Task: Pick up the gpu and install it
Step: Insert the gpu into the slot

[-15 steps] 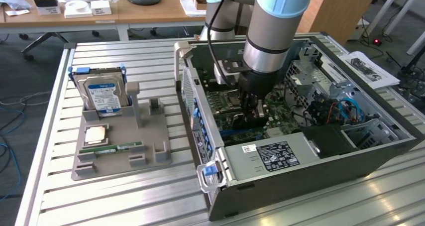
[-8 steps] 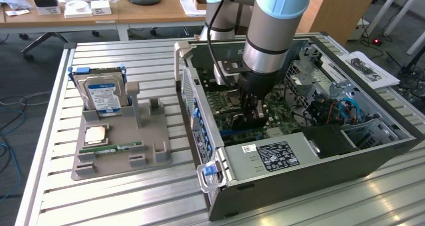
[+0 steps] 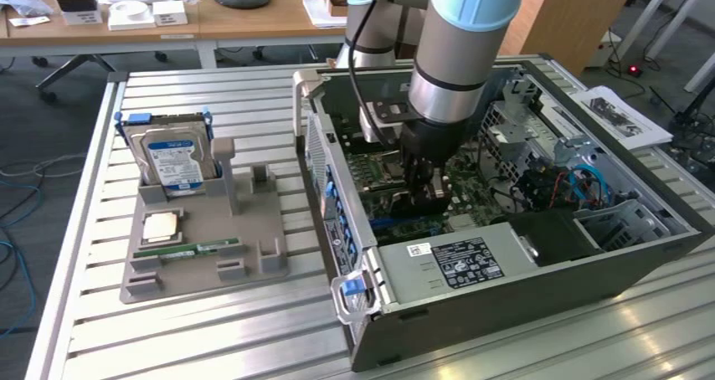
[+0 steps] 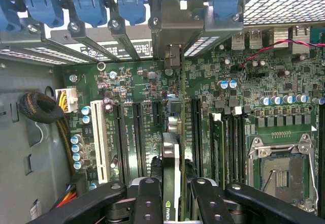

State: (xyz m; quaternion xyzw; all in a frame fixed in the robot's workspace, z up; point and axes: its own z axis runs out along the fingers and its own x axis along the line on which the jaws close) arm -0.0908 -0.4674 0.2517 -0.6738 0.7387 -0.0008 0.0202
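The gpu (image 4: 171, 158) is seen edge-on, a thin dark card with a greyish metal bracket (image 4: 172, 56) at its far end. It stands upright over the black expansion slots of the green motherboard (image 4: 137, 87). My gripper (image 4: 175, 198) is shut on its near end, with the black fingers (image 4: 148, 201) on either side of the card. In the exterior view my gripper (image 3: 427, 197) reaches straight down into the open computer case (image 3: 503, 313), low over the motherboard. Whether the card's edge sits in a slot is hidden.
Blue slot latches (image 4: 91, 5) line the case's rear wall. A white slot (image 4: 100, 137) and the CPU socket (image 4: 284, 176) flank the card. On the exterior view's left, a grey tray (image 3: 257, 229) holds a hard drive (image 3: 177, 158), a chip (image 3: 160, 227) and a green memory stick (image 3: 190, 250).
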